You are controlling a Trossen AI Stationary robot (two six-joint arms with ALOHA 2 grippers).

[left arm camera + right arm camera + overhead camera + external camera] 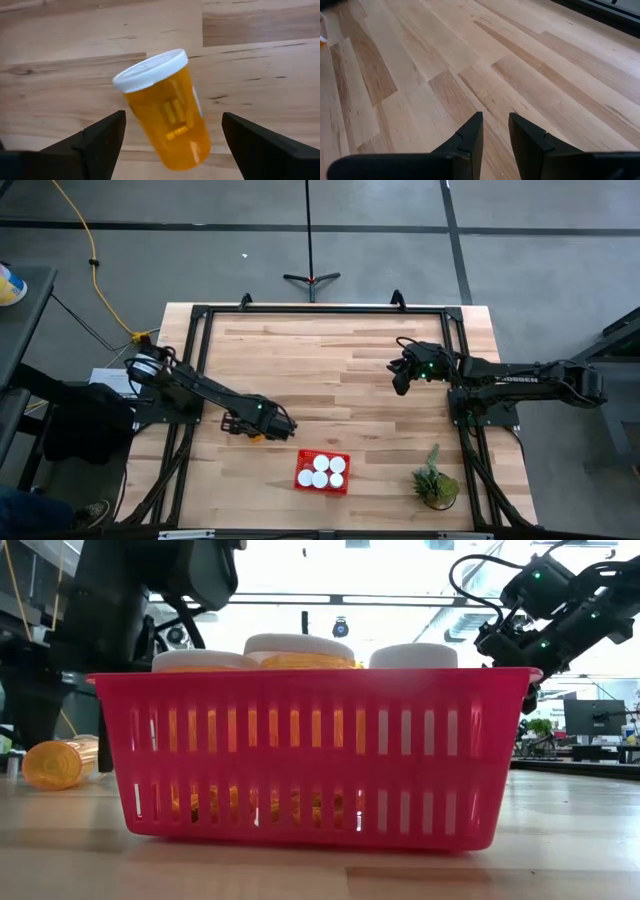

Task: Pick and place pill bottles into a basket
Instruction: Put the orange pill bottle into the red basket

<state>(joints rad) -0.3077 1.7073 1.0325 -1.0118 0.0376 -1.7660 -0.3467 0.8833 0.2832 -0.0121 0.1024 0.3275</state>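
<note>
One pill bottle (165, 120), amber with a white cap, lies on its side on the wooden table, left of the basket (60, 762). My left gripper (172, 117) hangs over it, pointing down and open. Its fingers stand on either side of the bottle's body and touch nothing (262, 425). The red mesh basket (298, 472) sits near the table's front edge. Several white-capped bottles (325, 470) stand upright in it, their caps rising above the rim (298, 645). My right gripper (496, 117) waits over bare table at the right, with a narrow gap between its fingers and nothing between them.
A small green potted plant (435, 480) stands at the front right corner, right of the basket. A black frame (320, 308) runs round the table's edges. Bare wood lies between the two arms and behind the basket.
</note>
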